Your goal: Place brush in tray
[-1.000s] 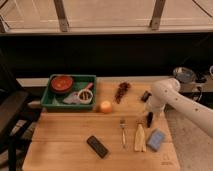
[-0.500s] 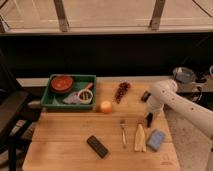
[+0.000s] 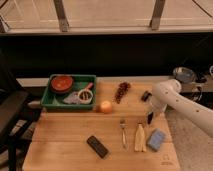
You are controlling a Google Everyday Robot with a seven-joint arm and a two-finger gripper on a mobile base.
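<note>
A wooden surface (image 3: 60, 135) is viewed from the front and above. At its 10 o'clock corner the green tray (image 3: 55, 105) is placed. A red bowl (image 3: 62, 82) is standing in the far left part of the tray, and some pale objects (image 3: 80, 96), which cannot be identified, are lying in its right part. Just outside the tray, at 4 o'clock from it, a small orange fruit (image 3: 105, 106) is found. Near the front edge of the surface, at 6 o'clock, a flat black block (image 3: 98, 146) is lying. A bunch of dark grapes (image 3: 122, 91) is seen at 1 o'clock from the orange fruit. A silver fork (image 3: 123, 133) is laid at 6 o'clock from the grapes, well apart from them. Just beside the fork, at 3 o'clock, a banana (image 3: 140, 138) and then a blue sponge (image 3: 156, 140) are lying. The brush (image 3: 145, 95) is located at 3 o'clock from the grapes, well apart from the tray. Only its black head is shown clearly, because the handle is covered by the white arm (image 3: 172, 97), which enters from 4 o'clock. The claw (image 3: 150, 118) is seen as a dark part under the end of the arm, at 12 o'clock from the sponge and low over the surface. How far it is open, and whether anything is held by it, cannot be told.
</note>
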